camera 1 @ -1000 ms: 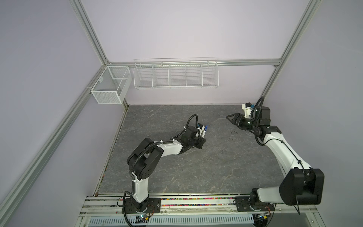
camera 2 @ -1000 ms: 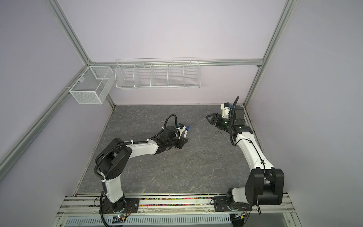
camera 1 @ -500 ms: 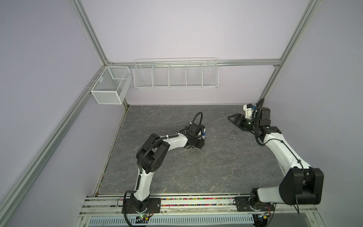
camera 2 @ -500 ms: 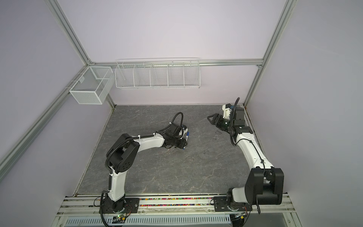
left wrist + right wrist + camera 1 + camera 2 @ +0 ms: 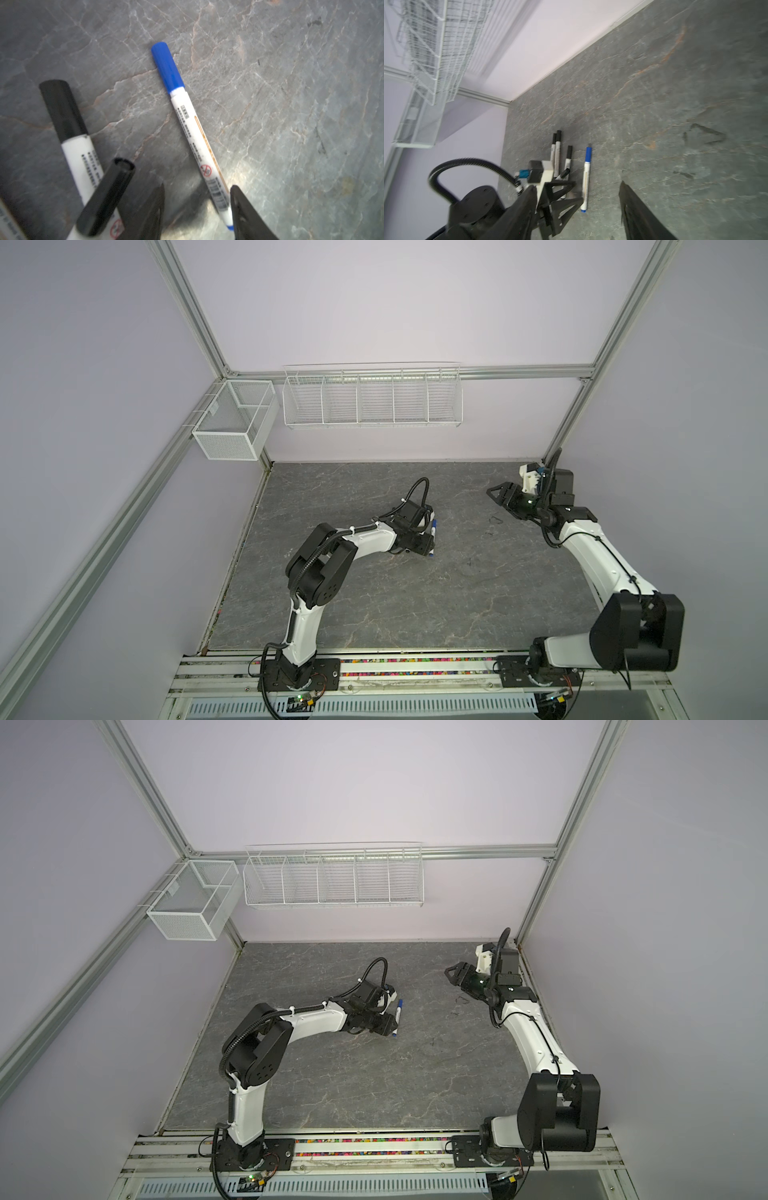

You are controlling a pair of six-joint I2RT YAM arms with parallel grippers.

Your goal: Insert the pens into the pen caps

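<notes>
Blue-capped pen (image 5: 195, 135) lies loose on the tabletop (image 5: 291, 104), tail just beside one parted jaw of the left gripper (image 5: 197, 187); I'd lift straight up, no sideways nudge. Right gripper (image 5: 494, 492) gapes wide, empty.

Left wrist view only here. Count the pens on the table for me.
Observer: Five. The right wrist view shows four black pens beside the blue pen.
Operator: Report the right tool.
Observer: The right tool is open and holds nothing, above the table near its back right corner.
Operator: Describe the back wall.
Observer: A white wire rack with five compartments hangs there, with a mesh basket on the left wall.
</notes>
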